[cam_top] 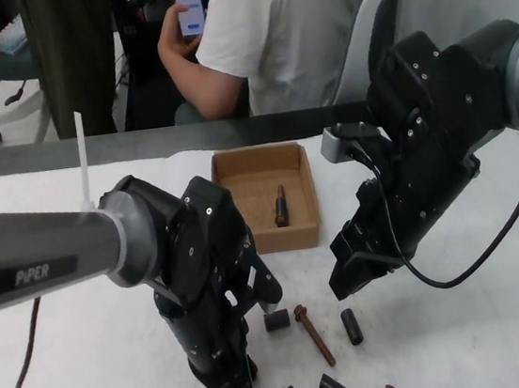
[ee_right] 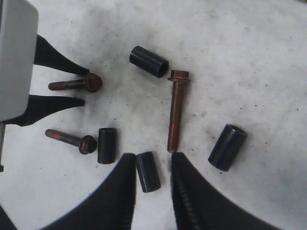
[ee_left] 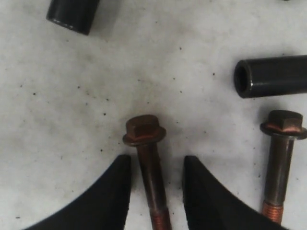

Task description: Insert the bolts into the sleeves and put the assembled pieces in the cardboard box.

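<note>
Speckled white tabletop (cam_top: pixel 91 366) lay before the cardboard box (cam_top: pixel 275 239). My left jaws stood open astride a bolt (ee_left: pixel 146 143), my right jaws open astride a sleeve (ee_right: pixel 147 171).

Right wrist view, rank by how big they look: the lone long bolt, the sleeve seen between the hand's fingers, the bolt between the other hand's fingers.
1. The long bolt.
2 and 3, unsure: the bolt at the left hand looks longer, the sleeve thicker, and it may lie nearer the camera.
</note>
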Motion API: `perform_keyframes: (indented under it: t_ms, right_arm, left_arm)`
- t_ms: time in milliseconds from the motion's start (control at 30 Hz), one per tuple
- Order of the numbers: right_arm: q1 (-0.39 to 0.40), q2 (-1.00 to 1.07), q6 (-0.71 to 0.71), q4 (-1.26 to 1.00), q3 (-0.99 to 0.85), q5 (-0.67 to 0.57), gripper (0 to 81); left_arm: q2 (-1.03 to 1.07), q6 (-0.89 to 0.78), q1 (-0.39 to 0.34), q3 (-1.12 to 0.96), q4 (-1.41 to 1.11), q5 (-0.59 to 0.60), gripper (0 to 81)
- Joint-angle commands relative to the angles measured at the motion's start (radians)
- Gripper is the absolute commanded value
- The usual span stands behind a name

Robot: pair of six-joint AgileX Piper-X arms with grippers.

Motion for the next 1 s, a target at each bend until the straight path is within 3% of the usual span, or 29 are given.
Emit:
perform_keyframes:
  t_ms: [0, 500, 567, 733, 967]
  right_arm:
    - [-0.003, -0.012, 0.000, 0.002, 0.001, -0.020, 25.2]
    - [-0.003, -0.012, 0.000, 0.002, 0.001, -0.020, 25.2]
    - [-0.003, -0.012, 0.000, 0.007, 0.001, -0.019, 24.4]
    - [-0.003, -0.012, 0.000, 0.007, 0.001, -0.036, 21.4]
    - [-0.003, -0.012, 0.000, 0.007, 0.001, -0.038, 20.3]
  left_arm:
    - [-0.001, -0.009, 0.002, -0.006, -0.024, -0.003, 34.8]
    - [0.008, -0.032, 0.003, -0.006, -0.075, 0.001, 34.4]
    - [0.016, -0.032, 0.003, -0.006, -0.069, 0.001, 30.2]
    - [0.041, 0.018, 0.003, -0.003, -0.024, 0.001, 0.5]
    - [0.051, 0.029, 0.003, -0.003, -0.013, 0.001, 0.0]
